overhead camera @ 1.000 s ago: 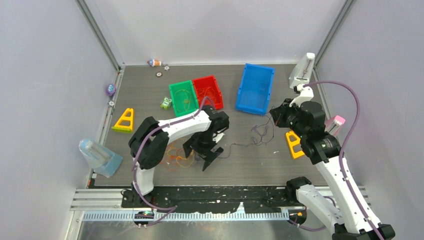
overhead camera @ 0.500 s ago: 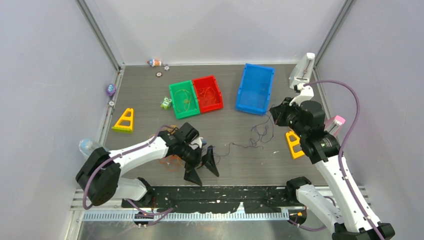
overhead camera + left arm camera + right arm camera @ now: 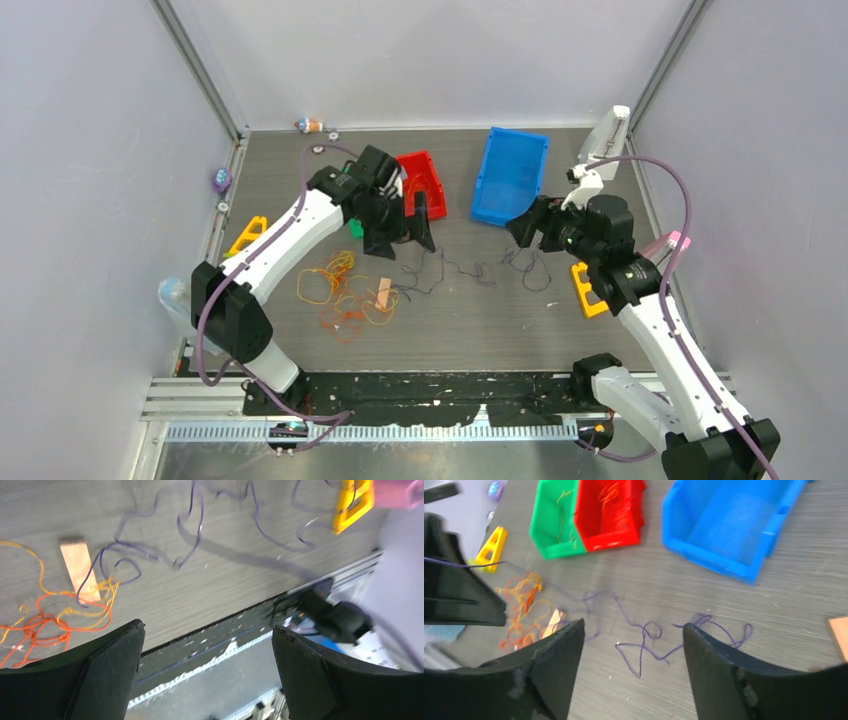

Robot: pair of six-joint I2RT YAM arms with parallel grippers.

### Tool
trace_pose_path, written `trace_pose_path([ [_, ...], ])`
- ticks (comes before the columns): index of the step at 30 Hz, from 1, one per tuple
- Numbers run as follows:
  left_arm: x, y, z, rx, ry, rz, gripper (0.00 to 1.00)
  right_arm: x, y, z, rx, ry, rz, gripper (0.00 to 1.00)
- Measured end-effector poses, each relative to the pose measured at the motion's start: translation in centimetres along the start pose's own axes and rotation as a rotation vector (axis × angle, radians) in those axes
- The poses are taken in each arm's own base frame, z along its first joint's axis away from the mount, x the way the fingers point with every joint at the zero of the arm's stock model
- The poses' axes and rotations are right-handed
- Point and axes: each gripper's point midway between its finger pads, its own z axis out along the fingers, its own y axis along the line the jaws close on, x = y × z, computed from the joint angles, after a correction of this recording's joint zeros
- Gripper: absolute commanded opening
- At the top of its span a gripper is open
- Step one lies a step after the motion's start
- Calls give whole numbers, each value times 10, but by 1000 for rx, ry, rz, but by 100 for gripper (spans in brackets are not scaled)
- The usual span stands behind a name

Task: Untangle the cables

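The dark purple cable lies strung out in loose loops across the middle of the table. Yellow cable and orange-red cable lie tangled to its left, beside a tan block. My left gripper hangs wide open in front of the bins, above the purple cable's left end, with nothing between its fingers. A thin purple strand crosses its fingers in the right wrist view; I cannot tell if it touches them. My right gripper is open above the purple cable's right loops, holding nothing.
A red bin and a blue bin stand at the back; the green bin is mostly hidden behind my left arm in the top view. Yellow triangular stands sit at the left and right. A light-blue metronome stands front left.
My left arm has swung from the front edge up toward the bins, still open. The right gripper has opened and shifted left. The purple cable now lies stretched further leftward.
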Motion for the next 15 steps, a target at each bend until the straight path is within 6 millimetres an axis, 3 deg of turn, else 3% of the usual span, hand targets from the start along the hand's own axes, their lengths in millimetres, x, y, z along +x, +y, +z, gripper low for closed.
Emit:
trace_pose_path([
  [2, 14, 14, 11, -36, 49, 8, 98, 9, 14, 5, -91, 43, -19, 91],
  [4, 41, 24, 17, -78, 134, 60, 97, 19, 28, 7, -191, 65, -35, 93],
  [6, 56, 23, 16, -78, 177, 119, 97, 40, 43, 10, -296, 91, -48, 93],
  [10, 86, 15, -1, -30, 249, 256, 97, 98, 82, 11, -497, 168, -105, 89],
  [13, 99, 14, -17, -7, 274, 308, 96, 120, 106, 8, -609, 163, -163, 88],
  [15, 102, 16, -23, -4, 281, 325, 96, 120, 117, 6, -660, 117, -202, 85],
])
